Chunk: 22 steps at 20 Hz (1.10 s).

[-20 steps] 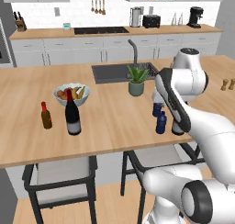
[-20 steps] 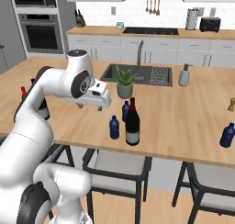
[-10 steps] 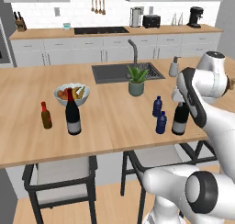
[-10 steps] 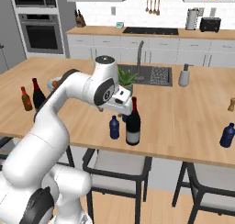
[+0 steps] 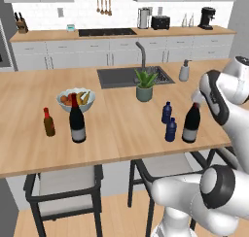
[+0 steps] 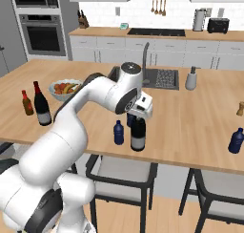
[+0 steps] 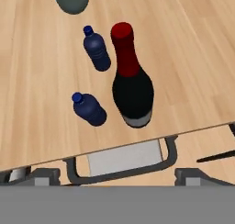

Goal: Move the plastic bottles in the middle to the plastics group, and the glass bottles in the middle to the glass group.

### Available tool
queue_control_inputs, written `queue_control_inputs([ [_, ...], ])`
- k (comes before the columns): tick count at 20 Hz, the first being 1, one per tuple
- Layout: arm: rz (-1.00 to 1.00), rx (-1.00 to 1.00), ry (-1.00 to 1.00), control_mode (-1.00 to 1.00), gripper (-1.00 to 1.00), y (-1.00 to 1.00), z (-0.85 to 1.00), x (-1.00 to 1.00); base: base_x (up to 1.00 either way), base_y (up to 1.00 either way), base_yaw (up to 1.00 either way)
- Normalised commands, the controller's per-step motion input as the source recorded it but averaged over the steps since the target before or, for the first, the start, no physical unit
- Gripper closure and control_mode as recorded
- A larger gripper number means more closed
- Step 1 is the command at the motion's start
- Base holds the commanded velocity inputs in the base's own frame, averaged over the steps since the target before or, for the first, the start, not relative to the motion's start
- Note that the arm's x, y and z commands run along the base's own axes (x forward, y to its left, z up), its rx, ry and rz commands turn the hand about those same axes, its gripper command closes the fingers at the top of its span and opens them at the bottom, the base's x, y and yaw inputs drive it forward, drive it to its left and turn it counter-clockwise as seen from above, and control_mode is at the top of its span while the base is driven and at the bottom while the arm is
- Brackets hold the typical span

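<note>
Dark glass, a red foil neck and a dim label: this wine bottle (image 7: 132,89) stands upright in the middle of the wooden tabletop (image 5: 121,129), near its front edge, and my hand camera looks down on it from above. I judge it the heaviest thing here, stiff, smooth and slippery, and it would break if it fell. The body looks too wide for my fingers, so I would take it at the neck, just under the foil top, with a firm hold, and keep it vertical while I carry it.

Just beside it stand the two small dark blue plastic bottles, the nearer bottle (image 7: 89,109) and the farther bottle (image 7: 97,50), both upright and apart from the glass one. I judge them light and a little soft, so a gentle hold around the body or under the cap should be enough; too much force could dent them.

My fingers (image 6: 143,108) hover close above the wine bottle, but the hand hides them, so I cannot tell if they are open or closed. They hold nothing that I can see.

Farther out, the potted plant (image 5: 144,84) stands behind the bottles. The glass group, a brown bottle with red cap (image 5: 48,123) and a wine bottle with pale label (image 5: 77,121), waits well apart, next to the fruit bowl (image 5: 76,99). Another blue bottle (image 6: 236,141) stands at the opposite end.
</note>
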Motion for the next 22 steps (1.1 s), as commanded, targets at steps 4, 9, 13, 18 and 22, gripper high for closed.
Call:
queue_control_inputs([
  [4,0.00,0.00,-0.36,-1.00,-1.00,0.00,-0.17,0.21,0.00,0.00,0.00],
  [9,0.00,-0.05,-0.26,-1.00,-1.00,-0.01,-0.18,0.21,0.00,0.00,0.00],
  [13,-0.04,-0.10,0.00,-1.00,-1.00,0.00,-0.05,0.44,0.00,0.00,0.00],
  [18,-0.05,-0.04,0.00,-1.00,-1.00,-0.01,-0.01,0.42,0.00,0.00,0.00],
  [22,-0.03,-0.01,0.00,-1.00,-1.00,-0.09,-0.07,0.38,0.00,0.00,0.00],
])
